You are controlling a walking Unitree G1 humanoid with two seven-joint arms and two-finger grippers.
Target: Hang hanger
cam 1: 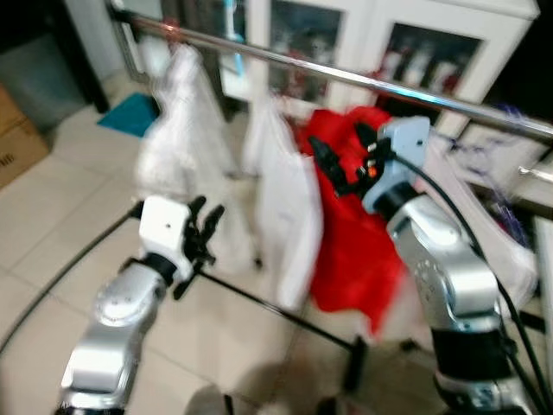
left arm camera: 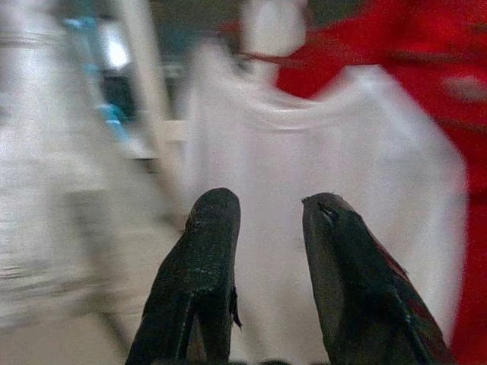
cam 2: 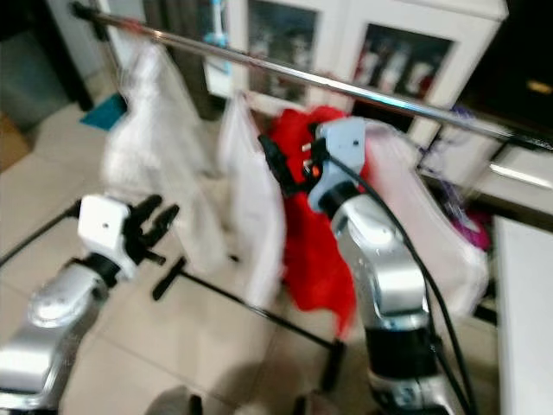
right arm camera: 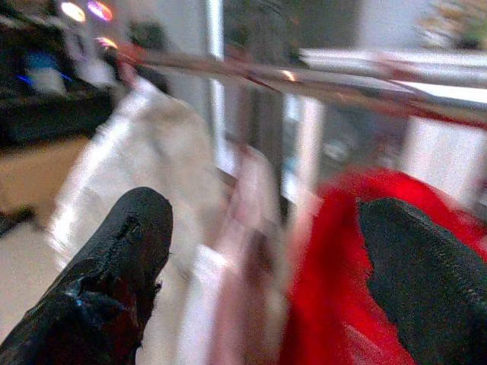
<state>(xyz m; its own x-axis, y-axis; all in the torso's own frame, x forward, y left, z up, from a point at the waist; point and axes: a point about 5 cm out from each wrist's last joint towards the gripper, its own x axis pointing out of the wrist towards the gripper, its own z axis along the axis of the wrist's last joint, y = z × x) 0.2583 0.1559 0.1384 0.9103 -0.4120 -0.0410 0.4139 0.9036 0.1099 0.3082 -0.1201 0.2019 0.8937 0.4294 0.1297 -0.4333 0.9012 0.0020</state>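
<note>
The right gripper, jaws apart, hovers just before the red garment hanging on the rail; left gripper jaws apart, lower.

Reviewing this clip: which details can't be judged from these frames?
- Hanger hooks on the rail: motion blur in the eye views.
- Whether the red garment is fully hung: its top is behind the right end effector.
- What the cabinet holds: blurred, too small.
- Left wrist view: white shirt neckline is smeared; left end effector hangs open before it.
</note>
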